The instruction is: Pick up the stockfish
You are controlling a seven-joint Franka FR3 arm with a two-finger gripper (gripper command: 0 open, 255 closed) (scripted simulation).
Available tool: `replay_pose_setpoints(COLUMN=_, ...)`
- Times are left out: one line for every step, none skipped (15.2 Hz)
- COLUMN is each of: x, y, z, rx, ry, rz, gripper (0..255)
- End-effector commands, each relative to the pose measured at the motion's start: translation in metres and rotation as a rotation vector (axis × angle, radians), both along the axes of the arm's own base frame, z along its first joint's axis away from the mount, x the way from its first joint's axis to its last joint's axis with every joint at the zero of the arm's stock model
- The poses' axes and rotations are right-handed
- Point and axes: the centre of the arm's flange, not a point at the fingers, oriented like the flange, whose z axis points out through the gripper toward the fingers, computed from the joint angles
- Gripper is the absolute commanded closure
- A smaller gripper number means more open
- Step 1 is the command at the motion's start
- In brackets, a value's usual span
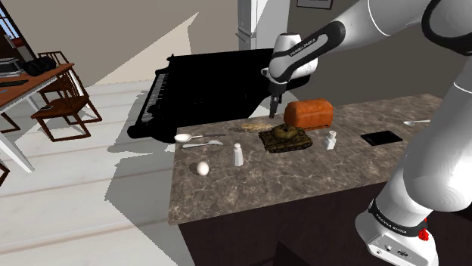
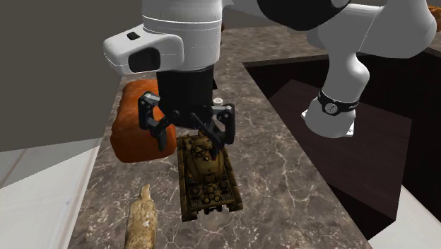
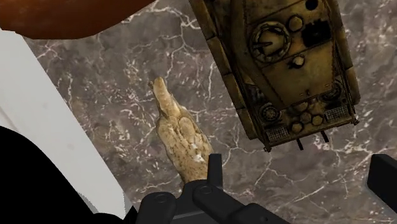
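**Tan stockfish lies free on the desk, hand spread above it**

Marbled brown stone tops the desk [image 1: 227, 193], and the count on it runs so: one stockfish [image 1: 256, 125], one olive toy tank [image 1: 286, 138], one orange-brown loaf [image 1: 308, 113], one white egg [image 1: 203, 168], two small white bottles [image 1: 237, 155] [image 1: 330, 140], one flat black slab [image 1: 380, 137], and at least two pale spoons, one [image 1: 187, 137] near the egg and one [image 1: 415, 122] well apart at the other end.

That whole spread comes from the shoulder view, which also takes in a black piano [image 1: 204, 83] beyond the desk and wooden chairs [image 1: 64, 109] on the pale floor. It shows the hand [image 1: 274, 106] hanging over the fish, just beside the loaf.

From the second exterior view, the hand [image 2: 191, 141] has its two fingers [image 2: 160, 131] plainly apart with nothing between them. The tank [image 2: 205, 173] sits under it, the loaf [image 2: 134, 131] behind, and the stockfish [image 2: 143, 219] lies beside the tank without touching it.

Close up in the wrist view, the stockfish [image 3: 181, 137] is crinkled and tapers to a point. Its broad end reaches one finger [image 3: 213, 168] of the hand [image 3: 298, 175], and the tank [image 3: 280, 63] is alongside.
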Motion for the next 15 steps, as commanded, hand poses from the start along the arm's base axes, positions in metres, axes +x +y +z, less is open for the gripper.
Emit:
replay_pose_setpoints(x=0.019, y=-0.008, z=-0.018, rx=0.004, ry=-0.002, rz=0.027, gripper=0)
replay_pose_setpoints(x=0.028, y=-0.012, z=-0.026, rx=0.006, ry=-0.003, rz=0.039, gripper=0)
replay_pose_setpoints(x=0.037, y=-0.016, z=-0.035, rx=0.008, ry=-0.003, rz=0.051, gripper=0)
replay_pose_setpoints(x=0.047, y=-0.020, z=-0.043, rx=0.010, ry=-0.004, rz=0.064, gripper=0)
replay_pose_setpoints(x=0.057, y=-0.024, z=-0.052, rx=0.012, ry=-0.005, rz=0.076, gripper=0)
replay_pose_setpoints(x=0.066, y=-0.028, z=-0.060, rx=0.014, ry=-0.005, rz=0.088, gripper=0)
replay_pose_setpoints(x=0.076, y=-0.031, z=-0.068, rx=0.016, ry=-0.006, rz=0.101, gripper=0)
replay_pose_setpoints(x=0.085, y=-0.035, z=-0.077, rx=0.018, ry=-0.006, rz=0.113, gripper=0)
replay_pose_setpoints(x=0.095, y=-0.038, z=-0.085, rx=0.020, ry=-0.007, rz=0.125, gripper=0)
replay_pose_setpoints(x=0.105, y=-0.041, z=-0.094, rx=0.022, ry=-0.008, rz=0.138, gripper=0)
replay_pose_setpoints(x=0.115, y=-0.044, z=-0.102, rx=0.024, ry=-0.008, rz=0.150, gripper=0)
replay_pose_setpoints(x=0.116, y=-0.044, z=-0.104, rx=0.024, ry=-0.008, rz=0.152, gripper=0)
replay_pose_setpoints(x=0.116, y=-0.044, z=-0.109, rx=0.024, ry=-0.008, rz=0.152, gripper=0)
replay_pose_setpoints(x=0.116, y=-0.044, z=-0.114, rx=0.024, ry=-0.008, rz=0.152, gripper=0)
replay_pose_setpoints(x=0.116, y=-0.044, z=-0.120, rx=0.024, ry=-0.008, rz=0.152, gripper=0)
